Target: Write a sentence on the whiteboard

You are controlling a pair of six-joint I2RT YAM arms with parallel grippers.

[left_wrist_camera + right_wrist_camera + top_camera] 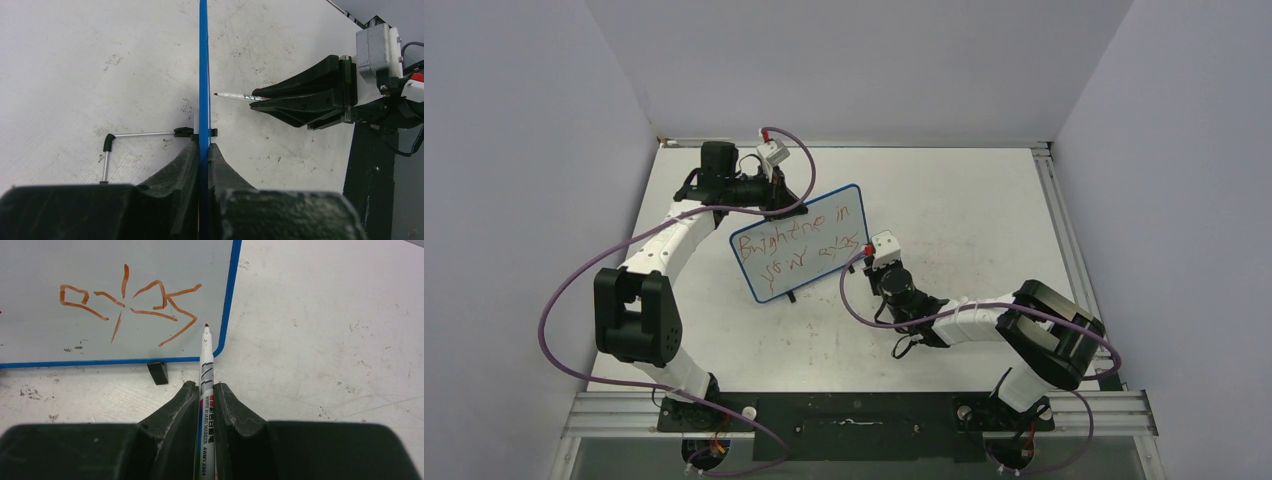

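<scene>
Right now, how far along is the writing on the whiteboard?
Done: two red lines of the sentence cover the whiteboard. In hand: left jaws clamp its blue edge; right jaws hold the whiteboard marker, tip just off the surface beside the last word. Left: maybe only withdrawing; the lettering is too rough to confirm.

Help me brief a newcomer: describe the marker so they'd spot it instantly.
Start at the blue-framed whiteboard. By its lower right corner, the right hand grips a slim white marker, dark tip pointing at the board. It is the only pen in view.
</scene>
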